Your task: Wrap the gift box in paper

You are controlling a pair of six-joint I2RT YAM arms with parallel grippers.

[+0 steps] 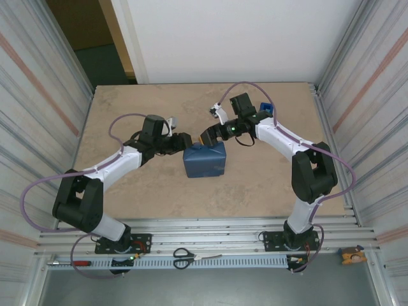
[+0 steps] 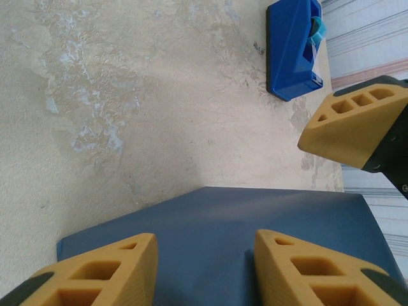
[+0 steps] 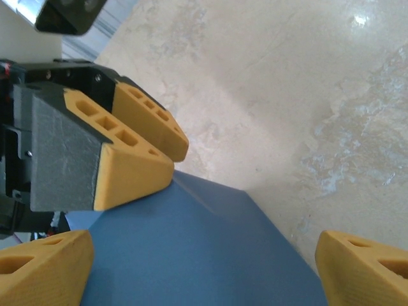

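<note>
Beige desk (image 1: 121, 105) between ribbed metal walls, white wall behind. Paper (image 1: 205, 163), dark blue face out, sits mid-desk folded into a blocky parcel; gift box judged fully covered inside. Left gripper (image 1: 187, 141) at the parcel's far-left top edge, jaws part-open, nothing seen pinched. Right gripper (image 1: 207, 137) just beside it over the far edge, jaws spread wide, empty. Step looks like creasing the far flaps, late in the wrap. Next: press fold flat, probably fetch tape dispenser (image 2: 292, 48), far right. Grippers nearly touching, collision risk. Open desk all round parcel; tighter by the dispenser.
</note>
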